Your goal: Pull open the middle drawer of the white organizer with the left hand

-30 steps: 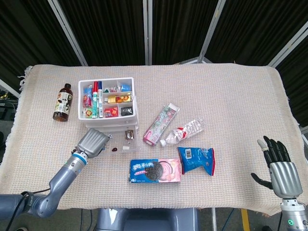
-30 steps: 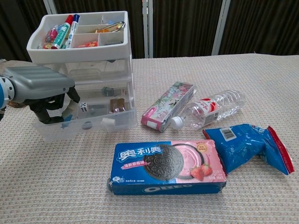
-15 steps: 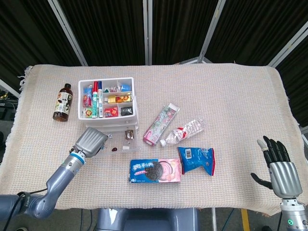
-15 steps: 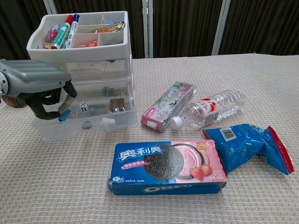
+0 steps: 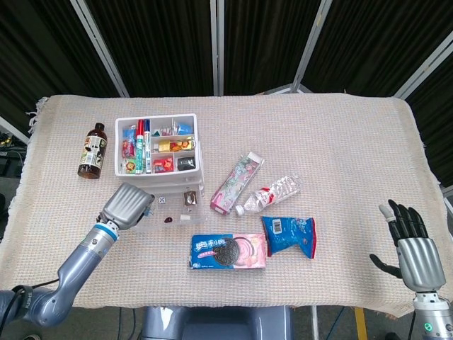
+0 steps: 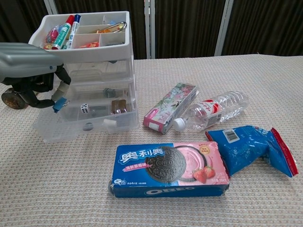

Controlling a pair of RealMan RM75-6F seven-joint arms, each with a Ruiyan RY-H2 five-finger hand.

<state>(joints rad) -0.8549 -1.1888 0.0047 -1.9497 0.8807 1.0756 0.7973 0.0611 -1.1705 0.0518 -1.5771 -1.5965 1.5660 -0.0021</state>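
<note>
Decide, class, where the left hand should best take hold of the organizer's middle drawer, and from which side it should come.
Probably the front edge of the middle drawer, reached from the organizer's open front, the side facing the chest camera. The drawer fronts face that way, so it would likely slide out towards the robot. The left hand hovers at the front-left corner, fingers curled.
</note>
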